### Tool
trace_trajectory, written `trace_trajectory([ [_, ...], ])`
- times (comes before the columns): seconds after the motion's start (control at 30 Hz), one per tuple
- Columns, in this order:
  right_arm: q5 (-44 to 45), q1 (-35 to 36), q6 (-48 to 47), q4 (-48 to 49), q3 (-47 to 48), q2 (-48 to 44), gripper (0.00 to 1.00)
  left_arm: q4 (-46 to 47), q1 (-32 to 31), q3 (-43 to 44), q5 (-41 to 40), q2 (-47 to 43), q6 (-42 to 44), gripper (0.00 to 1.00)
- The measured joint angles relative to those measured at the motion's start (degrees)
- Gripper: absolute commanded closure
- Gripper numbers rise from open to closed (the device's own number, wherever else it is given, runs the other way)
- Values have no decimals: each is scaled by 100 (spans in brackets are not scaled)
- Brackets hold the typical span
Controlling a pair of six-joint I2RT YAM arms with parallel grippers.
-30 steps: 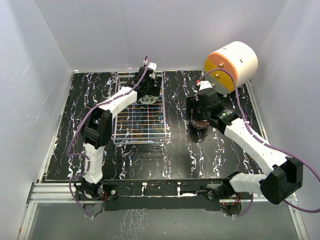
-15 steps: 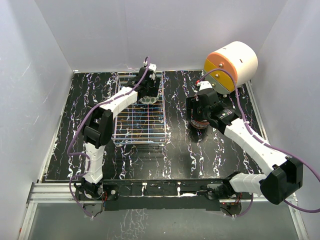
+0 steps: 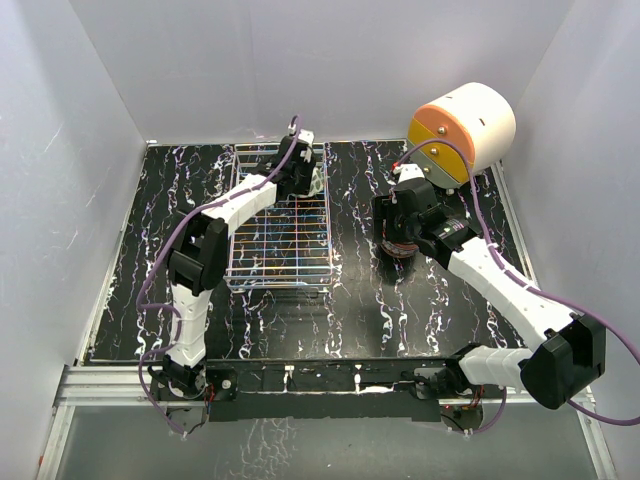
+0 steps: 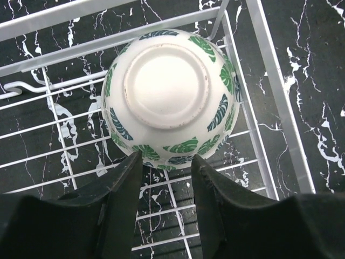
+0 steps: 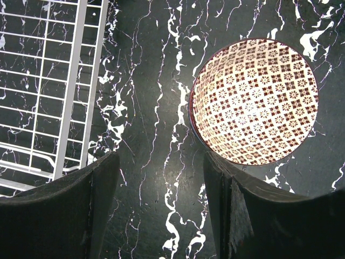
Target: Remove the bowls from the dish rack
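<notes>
Hovering over the far right corner of the dish rack (image 4: 280,97), the left gripper (image 4: 167,157) looks down at a slant on a green-leaf bowl (image 4: 167,81). That bowl sits upside down inside the rack, white foot ring up, tucked against the corner wires. The jaws are parted by a narrow gap, with rack wire showing through it. The fingertips (image 4: 135,162) sit right at the bowl's near side, touching or just short, hard to call. No grasp on it. Off to the right of the rack, out on the black marbled table (image 5: 156,81), a red-and-white patterned bowl (image 5: 253,102) stands upright. The right gripper (image 5: 161,156) hangs above the table between rack and bowl, jaws spread wide and gripping nothing, the bowl just outside one finger.
</notes>
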Motion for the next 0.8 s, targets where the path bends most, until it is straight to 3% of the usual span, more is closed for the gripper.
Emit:
trace_trajectory([
  [0.17,0,0,0,0,0,-2,34,-72,0,11,-4,9,-20,30],
  [0.33,-2,0,0,0,0,-2,34,-179,0,221,-68,48,-33,13],
  [0.6,-2,0,0,0,0,-2,34,-142,0,791,-179,302,-28,5],
  [0.8,39,0,-17,13,-33,-2,34,245,2,612,-256,372,-4,5],
])
